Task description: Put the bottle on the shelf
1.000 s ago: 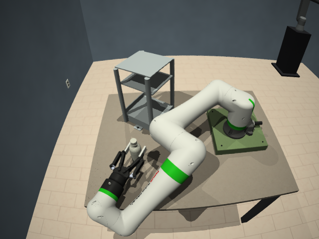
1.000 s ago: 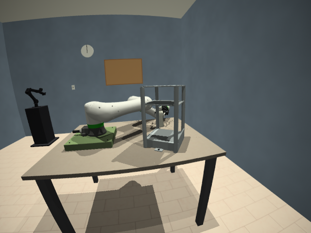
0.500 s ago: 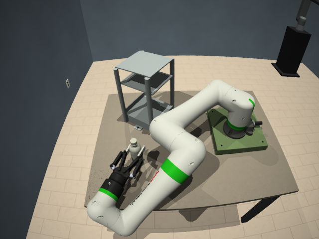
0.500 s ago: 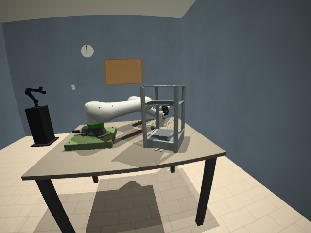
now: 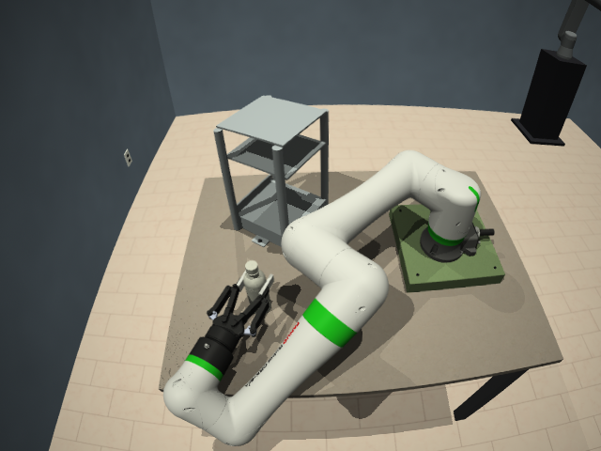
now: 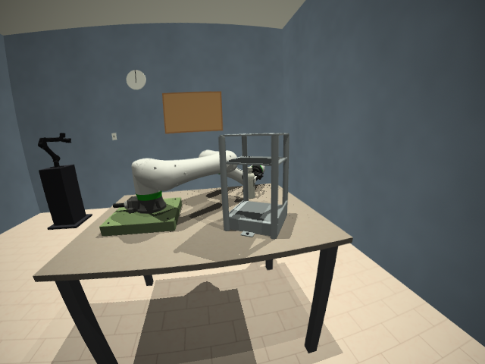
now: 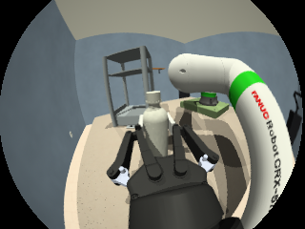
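The pale bottle (image 5: 253, 281) stands cap up on the table, near its left edge, in front of the grey shelving unit (image 5: 274, 164). My gripper (image 5: 252, 287) reaches it from the side, level with the table, and is open around the bottle's body, one finger on each side. The wrist view shows the bottle (image 7: 154, 124) upright between the fingers of the gripper (image 7: 154, 133), with the shelving unit (image 7: 129, 83) beyond it. In the exterior view the shelving unit (image 6: 255, 183) hides most of the gripper, and the lower compartment (image 6: 252, 209) holds nothing.
My own arm's forearm (image 5: 310, 334) lies low over the table to the right of the bottle, and its elbow (image 5: 310, 242) is close to the shelf's front. The green base plate (image 5: 444, 247) sits at the right. A black pedestal (image 5: 550, 97) stands on the floor beyond.
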Motion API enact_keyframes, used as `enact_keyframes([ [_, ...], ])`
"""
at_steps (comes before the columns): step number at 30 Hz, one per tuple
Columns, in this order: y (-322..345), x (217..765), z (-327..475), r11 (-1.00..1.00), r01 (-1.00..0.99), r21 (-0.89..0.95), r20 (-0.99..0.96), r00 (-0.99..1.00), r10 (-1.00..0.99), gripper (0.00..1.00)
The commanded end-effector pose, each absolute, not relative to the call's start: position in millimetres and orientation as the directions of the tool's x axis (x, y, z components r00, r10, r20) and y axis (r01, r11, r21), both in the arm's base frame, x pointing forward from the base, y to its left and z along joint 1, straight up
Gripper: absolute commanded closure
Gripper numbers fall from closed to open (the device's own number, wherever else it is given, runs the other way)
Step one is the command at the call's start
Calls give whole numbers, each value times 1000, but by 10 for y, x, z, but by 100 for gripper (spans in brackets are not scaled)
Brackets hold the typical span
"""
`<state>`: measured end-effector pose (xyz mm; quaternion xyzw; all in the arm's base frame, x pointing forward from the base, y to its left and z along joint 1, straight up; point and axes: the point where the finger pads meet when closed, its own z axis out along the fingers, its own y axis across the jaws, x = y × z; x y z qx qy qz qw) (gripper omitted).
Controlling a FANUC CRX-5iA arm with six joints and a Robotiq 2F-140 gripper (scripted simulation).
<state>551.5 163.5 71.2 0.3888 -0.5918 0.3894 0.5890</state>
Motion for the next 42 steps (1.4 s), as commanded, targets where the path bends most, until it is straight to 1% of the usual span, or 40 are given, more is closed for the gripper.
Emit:
enact_keyframes([
  [1, 1635, 5516, 714, 394, -919, -3, 1000, -4, -2, 100],
  [24, 1635, 5515, 806, 394, -919, -3, 1000, -4, -2, 100],
  [42, 1634, 5513, 1250, 394, -919, -3, 1000, -4, -2, 100],
])
